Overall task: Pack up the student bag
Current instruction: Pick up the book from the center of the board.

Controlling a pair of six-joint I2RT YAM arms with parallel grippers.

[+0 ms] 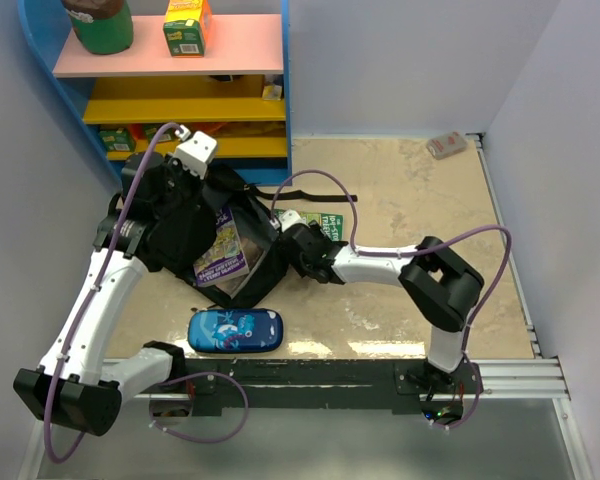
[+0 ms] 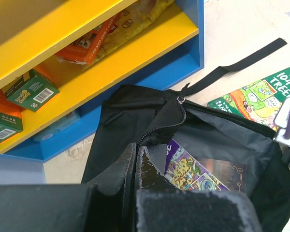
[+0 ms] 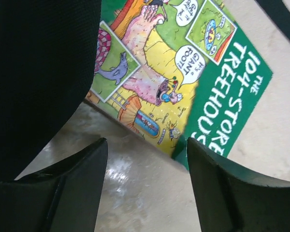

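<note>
The student bag [image 1: 175,235] is a large black backpack lying open at the table's left, with a purple picture book [image 1: 223,252] inside its opening. My left gripper [image 1: 185,185] is shut on the bag's zip edge at the far side; in the left wrist view its fingertips [image 2: 136,147] pinch the black fabric beside the purple book [image 2: 198,169]. A green book [image 1: 317,219] lies flat on the table just right of the bag. My right gripper [image 1: 292,242] is open and empty, low over the table at the green book's [image 3: 183,72] near corner, with the bag [image 3: 38,72] to its left.
A blue pencil case [image 1: 235,330] lies near the front edge. A blue shelf unit [image 1: 180,100] with yellow and pink boards and boxes stands right behind the bag. A bag strap [image 2: 241,63] trails on the table. A small pink-white object [image 1: 447,145] lies far right.
</note>
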